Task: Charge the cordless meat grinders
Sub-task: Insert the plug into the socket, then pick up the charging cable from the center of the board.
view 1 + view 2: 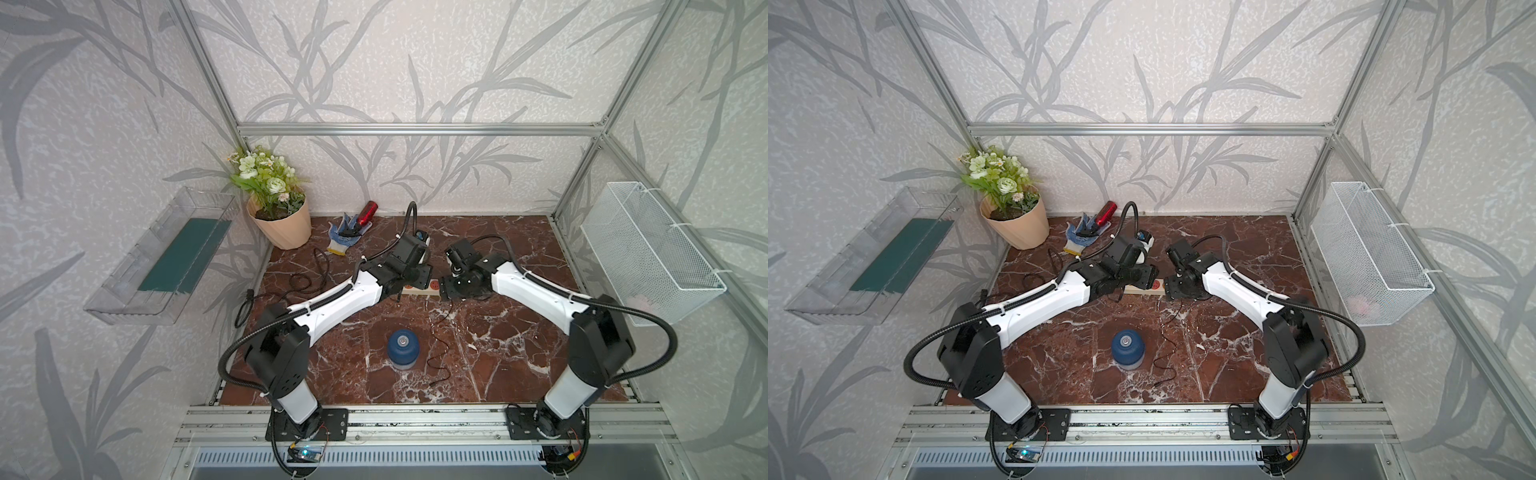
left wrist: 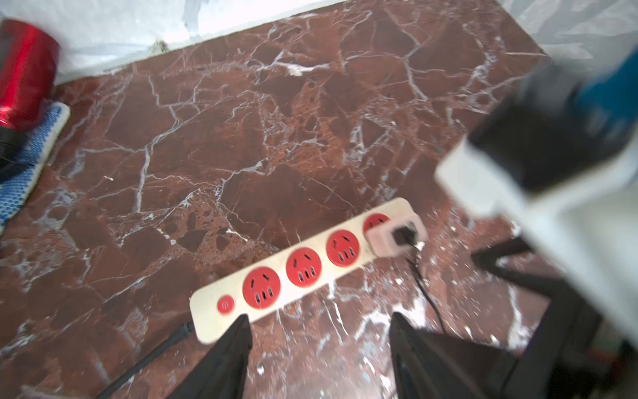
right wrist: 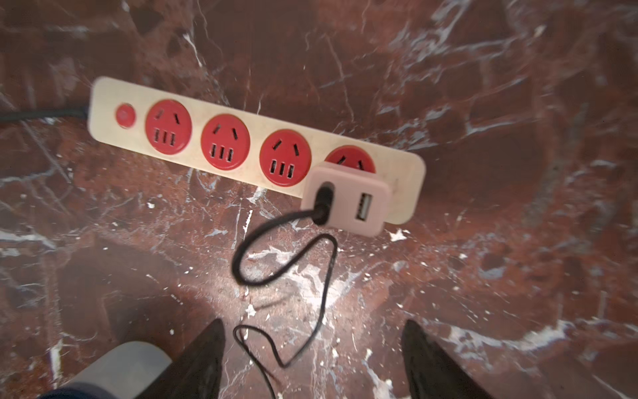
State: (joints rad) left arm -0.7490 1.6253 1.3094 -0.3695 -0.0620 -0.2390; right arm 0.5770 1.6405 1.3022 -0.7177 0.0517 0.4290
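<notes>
Marble tabletop (image 1: pixel 511 357) | meat grinder (image 1: pixel 402 348) standing free near front edge | left fingers (image 2: pixel 228 359) apart, empty | right fingers (image 3: pixel 203 359) apart, empty

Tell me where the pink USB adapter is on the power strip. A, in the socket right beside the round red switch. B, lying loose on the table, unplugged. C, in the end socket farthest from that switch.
C: in the right wrist view the pink adapter sits plugged over the last red socket of the power strip, at the end opposite the round switch.
</notes>
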